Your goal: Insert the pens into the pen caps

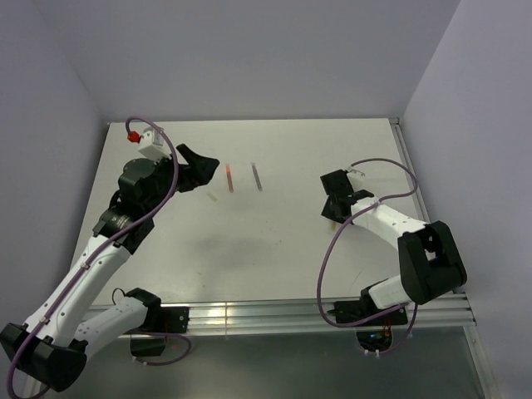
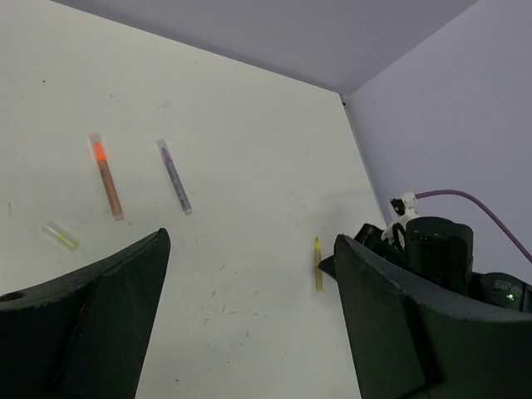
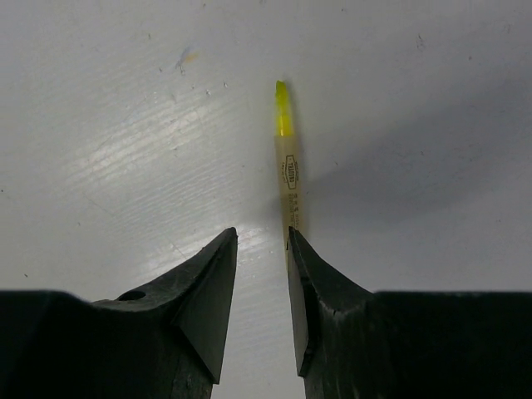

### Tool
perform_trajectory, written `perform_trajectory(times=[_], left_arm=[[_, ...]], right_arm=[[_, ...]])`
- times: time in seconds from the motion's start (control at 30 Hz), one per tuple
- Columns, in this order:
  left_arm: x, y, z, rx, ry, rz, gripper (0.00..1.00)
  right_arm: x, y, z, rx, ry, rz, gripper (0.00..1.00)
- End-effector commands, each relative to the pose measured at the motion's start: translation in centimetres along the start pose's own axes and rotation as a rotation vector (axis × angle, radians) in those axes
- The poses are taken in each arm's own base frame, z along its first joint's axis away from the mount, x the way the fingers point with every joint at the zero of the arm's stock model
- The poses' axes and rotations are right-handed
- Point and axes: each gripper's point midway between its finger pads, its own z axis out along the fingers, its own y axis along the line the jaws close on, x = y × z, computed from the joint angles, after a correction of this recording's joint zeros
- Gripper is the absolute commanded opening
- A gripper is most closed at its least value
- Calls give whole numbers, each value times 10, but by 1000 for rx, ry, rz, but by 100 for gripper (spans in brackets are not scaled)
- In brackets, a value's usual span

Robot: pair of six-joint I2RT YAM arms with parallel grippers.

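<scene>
Risking a missed pinch on the yellow-green pen (image 3: 288, 158) near the right edge of the desk (image 1: 274, 249)

The right end effector (image 3: 262, 241) sits low with its fingers only narrowly parted and nothing between them. The pen lies flat and off-centre, its near end running under one finger rather than into the gap. Closing from here would probably shove it sideways, pin it down or set it rolling. The cream-yellow cap (image 2: 61, 236) lies well apart, left of the middle, near the orange-red pen (image 2: 105, 176) and purple-grey pen (image 2: 174, 175), below the left end effector (image 2: 251, 241), which is spread wide and empty. A skewed grip would likely spoil lining up with so small a cap.
</scene>
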Motion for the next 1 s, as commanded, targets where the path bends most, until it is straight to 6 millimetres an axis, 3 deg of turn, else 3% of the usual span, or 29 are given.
perform_trajectory(times=[0.0, 0.2, 0.97], left_arm=[[0, -6, 2, 33, -2, 18, 85], [4, -4, 5, 33, 8, 18, 85], [17, 3, 21, 30, 81, -23, 82]], right_arm=[[-10, -4, 5, 13, -53, 43, 39], [-11, -13, 8, 15, -48, 61, 39], [5, -11, 24, -17, 38, 46, 38]])
